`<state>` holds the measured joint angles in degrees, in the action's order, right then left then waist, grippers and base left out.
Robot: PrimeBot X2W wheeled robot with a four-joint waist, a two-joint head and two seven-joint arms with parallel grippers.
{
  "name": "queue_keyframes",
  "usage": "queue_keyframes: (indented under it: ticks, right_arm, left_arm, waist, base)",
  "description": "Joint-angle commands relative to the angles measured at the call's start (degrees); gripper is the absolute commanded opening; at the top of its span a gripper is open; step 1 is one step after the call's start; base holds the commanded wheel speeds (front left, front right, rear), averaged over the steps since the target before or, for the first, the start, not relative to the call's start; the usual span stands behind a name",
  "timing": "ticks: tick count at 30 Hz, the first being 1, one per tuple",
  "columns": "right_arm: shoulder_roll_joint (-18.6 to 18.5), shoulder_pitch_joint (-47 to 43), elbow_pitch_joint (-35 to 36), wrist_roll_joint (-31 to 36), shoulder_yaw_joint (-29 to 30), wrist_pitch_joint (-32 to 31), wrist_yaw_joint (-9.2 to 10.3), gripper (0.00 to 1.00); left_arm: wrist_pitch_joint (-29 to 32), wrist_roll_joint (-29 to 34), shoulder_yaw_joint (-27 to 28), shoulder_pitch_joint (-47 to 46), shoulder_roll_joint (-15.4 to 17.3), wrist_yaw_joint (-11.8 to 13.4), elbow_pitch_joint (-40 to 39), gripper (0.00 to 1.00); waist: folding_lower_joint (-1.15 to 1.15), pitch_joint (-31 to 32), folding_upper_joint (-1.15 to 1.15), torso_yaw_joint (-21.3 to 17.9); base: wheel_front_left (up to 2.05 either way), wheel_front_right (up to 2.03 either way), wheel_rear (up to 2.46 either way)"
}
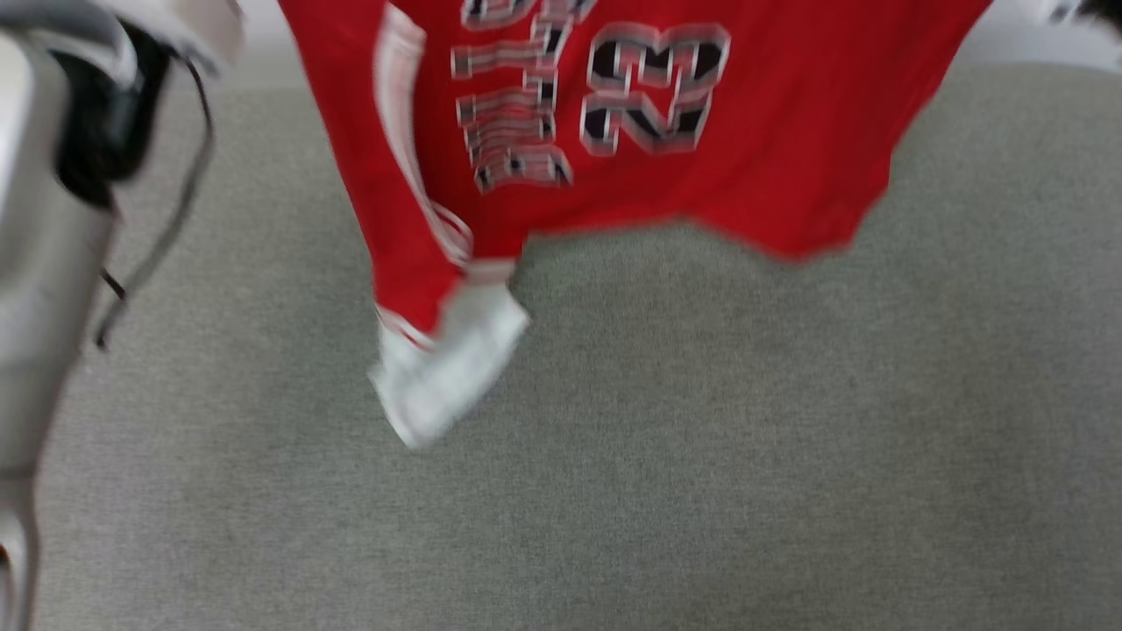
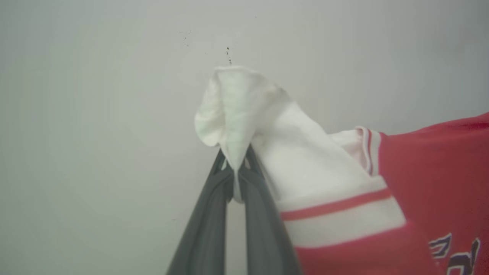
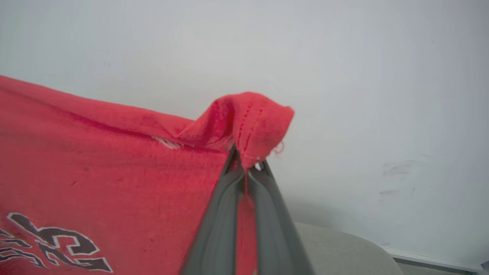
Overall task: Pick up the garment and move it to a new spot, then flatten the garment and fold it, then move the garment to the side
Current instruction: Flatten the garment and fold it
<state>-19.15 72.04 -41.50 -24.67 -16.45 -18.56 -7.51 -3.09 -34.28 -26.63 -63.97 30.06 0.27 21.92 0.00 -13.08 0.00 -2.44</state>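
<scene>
Dark grey left fingers (image 2: 206, 229) are pressed together on a bunched fold of the white sleeve (image 2: 244, 110), which puffs out above their tips. From there the cloth runs off to the right of the left wrist view, past a red-and-white striped band into the red body of the shirt (image 2: 439, 172). Matching right fingers (image 3: 217, 229) are closed too, pinching a stitched corner of the red hem (image 3: 256, 118) with a strip of red cloth caught between them. The rest of the shirt spreads away to the left of that view, with black white-edged print (image 3: 53, 240) low on it. Seen from the head, a pale forearm (image 1: 44, 263) with a thin dark cable (image 1: 180, 193) stands close at the left edge. Beyond it the shirt hangs in the air, stretched across the top of the view above a grey fabric surface (image 1: 701, 482). A dangling sleeve (image 1: 447, 368) hangs lowest, and I cannot tell whether it touches the surface. The print faces the camera, blurred. Farthest off, a plain pale wall (image 3: 382, 76) stands behind both pairs of fingers, and the rounded edge of a grey cushion (image 3: 344, 248) shows low beside the right fingers.
</scene>
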Motion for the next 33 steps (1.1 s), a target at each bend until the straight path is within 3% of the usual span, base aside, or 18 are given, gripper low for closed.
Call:
queue_keyframes:
  ticks: [1, 8, 16, 25, 33]
  right_arm:
    - [0.02, 1.68, -0.2, 0.59, 0.77, 0.48, 0.04, 0.0]
    - [-0.52, 15.88, 0.52, 5.75, 6.2, 7.05, 0.06, 0.0]
    - [-0.05, 26.47, -1.66, 8.26, 6.28, 12.26, 0.07, 0.0]
    - [2.64, 25.48, -9.49, 6.67, 1.73, 16.19, 0.06, 0.0]
    - [3.78, 16.79, -14.31, 1.31, -6.11, 17.54, 0.04, 0.0]
  left_arm:
    - [0.13, 0.68, 0.23, -2.34, 0.5, -0.35, 1.04, 0.0]
    - [0.01, 4.29, 0.78, -22.65, 0.88, -2.61, 8.31, 0.0]
    - [-2.6, 6.91, -0.15, -37.57, -0.57, -4.67, 17.53, 0.0]
    - [-7.41, 4.0, -1.49, -34.56, -4.54, -6.8, 28.67, 0.0]
    - [-11.01, -2.39, -3.55, -22.56, -6.64, -7.74, 32.19, 0.0]
  waist:
    - [0.0, -4.11, 0.0, -0.66]
    - [0.0, -14.9, 0.0, -0.6]
    - [0.0, -24.72, 0.0, 0.05]
    - [0.0, -28.82, 0.0, 1.21]
    - [0.0, -23.69, 0.0, 1.23]
  base:
    - [0.0, 0.0, 0.0]
    - [0.0, 0.0, 0.0]
    - [0.0, 0.0, 0.0]
    - [0.0, 0.0, 0.0]
    - [0.0, 0.0, 0.0]
